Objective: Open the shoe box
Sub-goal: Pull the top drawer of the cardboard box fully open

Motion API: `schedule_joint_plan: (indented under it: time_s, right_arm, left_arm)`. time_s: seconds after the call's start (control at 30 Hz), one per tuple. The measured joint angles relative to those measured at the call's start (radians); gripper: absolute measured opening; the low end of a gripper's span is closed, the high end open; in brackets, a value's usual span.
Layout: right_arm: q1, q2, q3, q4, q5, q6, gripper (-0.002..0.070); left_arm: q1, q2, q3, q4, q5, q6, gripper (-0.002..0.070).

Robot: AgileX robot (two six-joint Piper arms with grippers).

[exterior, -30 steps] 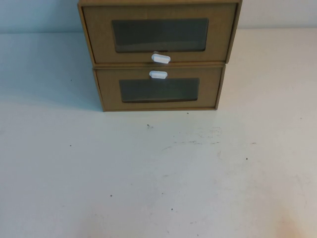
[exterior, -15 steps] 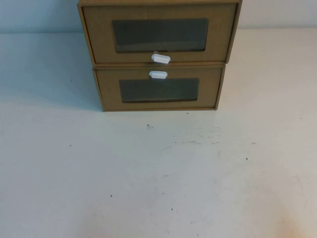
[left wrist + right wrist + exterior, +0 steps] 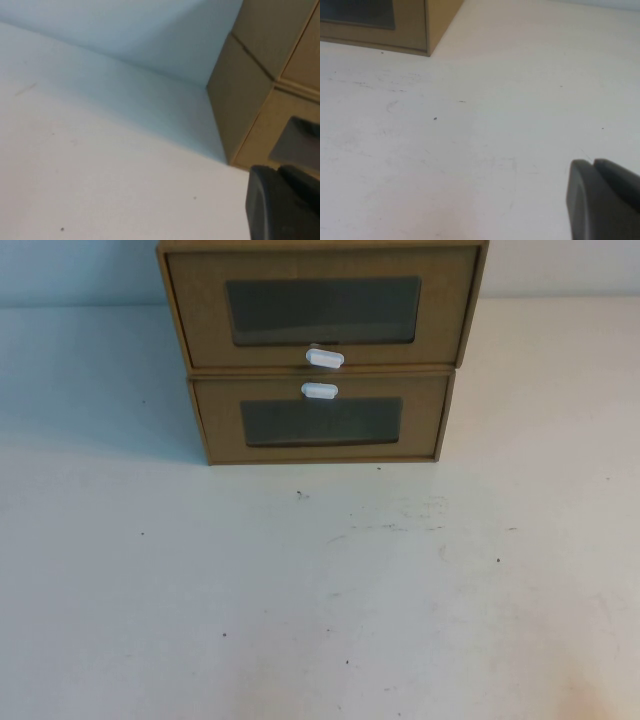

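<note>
Two brown cardboard shoe boxes stand stacked at the back of the white table. The upper box [image 3: 320, 308] and the lower box [image 3: 320, 420] each have a dark window and a small white handle, upper handle [image 3: 325, 358], lower handle [image 3: 320, 391]. Both fronts are closed. Neither arm shows in the high view. My left gripper [image 3: 276, 172] is shut with nothing in it, low over the table to the left of the boxes [image 3: 250, 85]. My right gripper [image 3: 594, 164] is shut and empty over bare table, well short of the lower box's right corner [image 3: 410, 25].
The white table [image 3: 320, 590] has faint scuff marks and small dark specks in front of the boxes. A pale wall rises behind the boxes [image 3: 150, 30].
</note>
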Motion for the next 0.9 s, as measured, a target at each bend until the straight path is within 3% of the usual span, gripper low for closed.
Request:
schedule_joint_plan:
  time_s: [0.9]
  right_arm:
    - [0.0, 0.0, 0.0, 0.0, 0.0, 0.0, -0.0014]
  left_arm:
    - [0.0, 0.0, 0.0, -0.031, -0.153, -0.125, -0.0004]
